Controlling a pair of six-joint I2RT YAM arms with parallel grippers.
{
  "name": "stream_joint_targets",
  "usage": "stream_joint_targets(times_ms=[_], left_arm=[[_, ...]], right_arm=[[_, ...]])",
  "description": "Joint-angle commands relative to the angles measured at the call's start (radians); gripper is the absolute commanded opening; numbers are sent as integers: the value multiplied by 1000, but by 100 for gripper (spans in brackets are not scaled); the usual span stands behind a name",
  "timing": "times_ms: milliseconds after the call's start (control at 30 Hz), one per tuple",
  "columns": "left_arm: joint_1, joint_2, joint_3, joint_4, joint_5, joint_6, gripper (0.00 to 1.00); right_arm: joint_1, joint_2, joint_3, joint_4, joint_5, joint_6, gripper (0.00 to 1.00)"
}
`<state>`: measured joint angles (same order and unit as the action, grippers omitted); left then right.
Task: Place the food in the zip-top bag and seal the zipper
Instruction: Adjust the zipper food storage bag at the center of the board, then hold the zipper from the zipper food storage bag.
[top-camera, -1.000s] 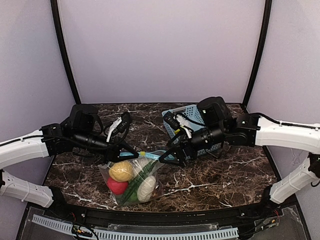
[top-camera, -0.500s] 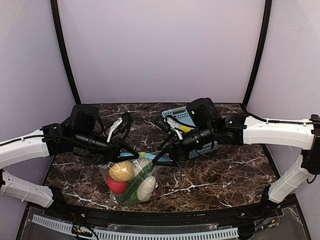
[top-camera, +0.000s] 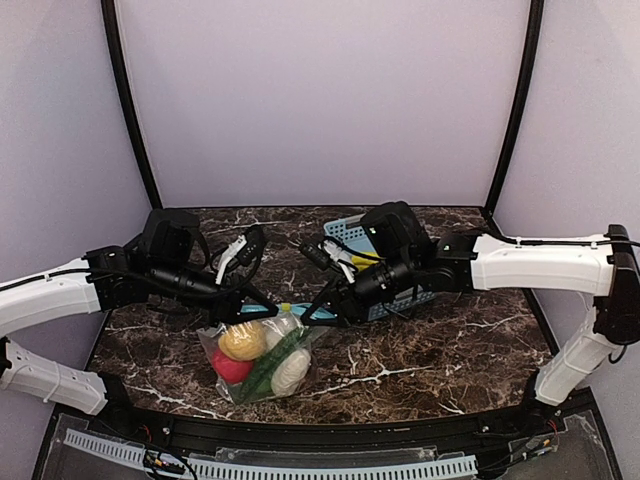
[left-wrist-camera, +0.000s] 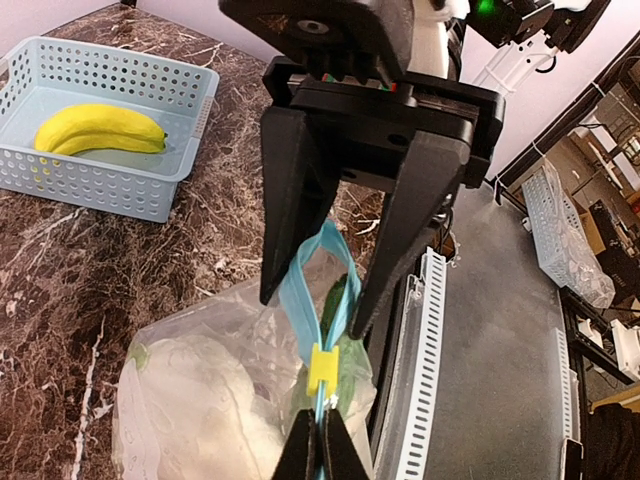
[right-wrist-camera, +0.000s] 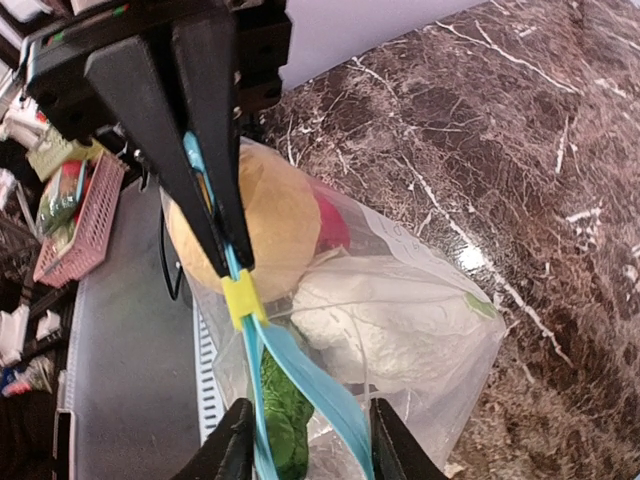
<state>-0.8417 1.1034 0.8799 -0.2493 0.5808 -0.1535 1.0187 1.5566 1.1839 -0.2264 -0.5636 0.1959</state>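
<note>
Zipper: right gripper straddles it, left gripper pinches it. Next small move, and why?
Probably close the right gripper onto the zipper: its jaws stand apart either side of the teal strip, while the left gripper is shut on it beside the yellow slider. The strip's two halves are parted there.

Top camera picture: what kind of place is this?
Probably a robot lab's test booth: plain lilac walls framed by black poles, white-and-black robot arms at a dark marble-patterned table.

The right end effector (right-wrist-camera: 310, 442) straddles, jaws apart, the zipper (right-wrist-camera: 303, 380) of the zip-top bag (right-wrist-camera: 405, 245).
</note>
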Motion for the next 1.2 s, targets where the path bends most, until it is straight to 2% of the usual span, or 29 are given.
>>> stream_joint_targets(times_ms=[0, 167, 267, 467, 600, 633, 767, 867, 933, 1000, 1167], left_arm=[[2, -11, 33, 8, 19, 13, 1], [9, -11, 32, 7, 21, 14, 1], [11, -13, 31, 4, 19, 14, 1], [15, -19, 34, 0, 13, 18, 1], [16, -18, 38, -10, 23, 22, 1], [15, -15, 41, -15, 27, 23, 1], [15, -8, 43, -23, 42, 24, 1], [15, -3, 44, -17, 57, 21, 1], [15, 0, 46, -15, 64, 20, 1], [16, 1, 46, -10, 67, 18, 1], [15, 1, 47, -2, 69, 14, 1]], right_arm=[[4, 18, -1, 12, 49, 2, 25], [5, 7, -4, 5, 74, 4, 6], [7, 5, -7, 3, 86, 4, 0], [8, -17, -16, -22, 141, -7, 0], [12, -40, 29, -101, 185, -26, 0], [14, -47, 50, -124, 202, -34, 6], [20, -84, 105, -196, 238, -59, 43], [26, -106, 119, -198, 220, -67, 63], [35, -105, 132, -197, 203, -73, 67], [43, -94, 146, -189, 193, -81, 66], [54, -40, 177, -137, 140, -95, 52]])
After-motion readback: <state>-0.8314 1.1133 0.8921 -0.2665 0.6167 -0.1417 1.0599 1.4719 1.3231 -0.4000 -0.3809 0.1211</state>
